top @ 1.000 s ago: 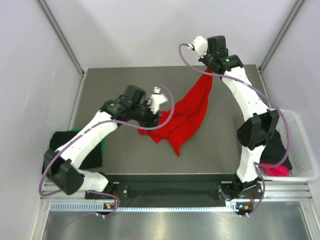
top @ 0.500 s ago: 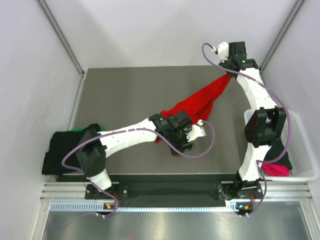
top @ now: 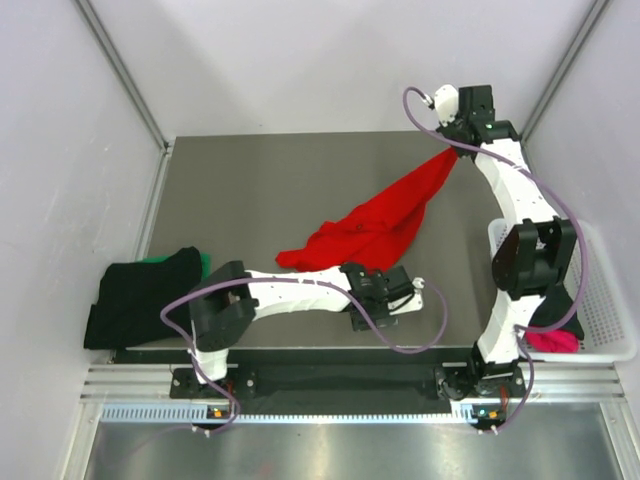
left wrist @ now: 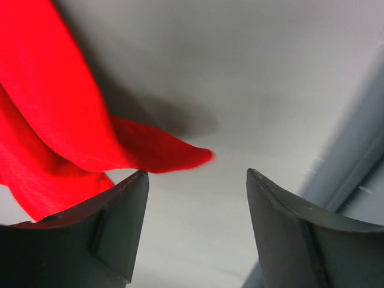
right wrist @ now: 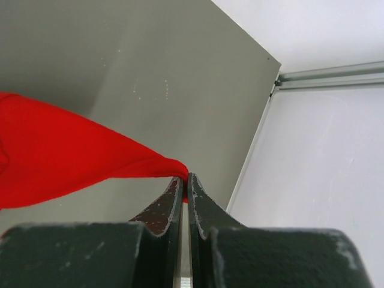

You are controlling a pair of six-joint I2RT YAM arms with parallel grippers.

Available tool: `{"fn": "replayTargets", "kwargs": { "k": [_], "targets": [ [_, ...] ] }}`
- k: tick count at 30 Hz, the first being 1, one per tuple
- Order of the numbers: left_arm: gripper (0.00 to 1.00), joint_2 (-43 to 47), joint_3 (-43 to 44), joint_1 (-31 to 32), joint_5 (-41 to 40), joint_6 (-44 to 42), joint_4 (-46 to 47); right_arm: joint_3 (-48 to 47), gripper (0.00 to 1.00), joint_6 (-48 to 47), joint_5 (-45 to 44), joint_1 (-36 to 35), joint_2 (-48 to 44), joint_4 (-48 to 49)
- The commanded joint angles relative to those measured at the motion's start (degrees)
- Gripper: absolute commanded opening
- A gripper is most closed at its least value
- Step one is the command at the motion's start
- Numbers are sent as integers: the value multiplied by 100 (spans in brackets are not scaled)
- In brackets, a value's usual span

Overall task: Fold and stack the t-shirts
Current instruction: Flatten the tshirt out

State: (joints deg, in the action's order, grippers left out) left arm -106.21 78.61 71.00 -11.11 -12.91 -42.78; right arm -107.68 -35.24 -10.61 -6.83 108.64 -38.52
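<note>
A bright red t-shirt (top: pixel 385 215) lies stretched in a diagonal band across the grey table, from a bunched end (top: pixel 305 255) at the middle up to the far right. My right gripper (top: pixel 456 148) is shut on its far corner and holds it lifted; in the right wrist view the cloth (right wrist: pixel 66 150) runs left from the pinched tip (right wrist: pixel 185 176). My left gripper (top: pixel 385 298) stands open just in front of the shirt's near edge, low over the table. In the left wrist view a red fold (left wrist: pixel 54 120) lies beyond the left finger (left wrist: pixel 120 216), and nothing is between the fingers.
A black t-shirt (top: pixel 135 300) lies at the table's left edge, with green cloth (top: pixel 203 262) showing under it. A white mesh basket (top: pixel 603 300) stands at the right, holding magenta-pink cloth (top: pixel 553 341) and dark cloth. The table's front edge is close to the left gripper.
The left gripper has let go of the red shirt, opened and moved from above it to its front edge. The right gripper pulled the corner to the far right, stretching the cloth.
</note>
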Motion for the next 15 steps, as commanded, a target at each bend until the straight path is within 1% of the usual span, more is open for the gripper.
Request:
{"fn": "replayTargets", "kwargs": {
  "k": [1, 4, 5, 7, 9, 10, 11, 14, 15],
  "targets": [
    [69, -443, 216, -43, -769, 69, 121, 141, 0, 132, 164, 59, -475, 336],
    [69, -654, 295, -43, -927, 52, 235, 247, 0, 106, 173, 68, -493, 363],
    [68, -751, 348, -43, -1163, 43, 262, 282, 0, 97, 173, 76, -502, 380],
    [56, -1110, 646, -95, -1305, 104, 52, 361, 0, 97, 173, 94, -528, 433],
    [29, -1243, 874, -148, -1192, 218, -98, 397, 0, 97, 209, 103, -563, 442],
    [8, -1287, 910, -157, -1191, 236, -142, 449, 0, 97, 217, 112, -581, 442],
    [1, -1279, 902, -157, -1209, 245, -125, 476, 0, 97, 235, 112, -607, 451],
    [0, -1034, 832, -157, -1296, 210, -46, 581, 0, 88, 217, 112, -686, 477],
    [0, -911, 771, -157, -1453, 96, -2, 599, 0, 88, 217, 129, -738, 469]
  ]
}}
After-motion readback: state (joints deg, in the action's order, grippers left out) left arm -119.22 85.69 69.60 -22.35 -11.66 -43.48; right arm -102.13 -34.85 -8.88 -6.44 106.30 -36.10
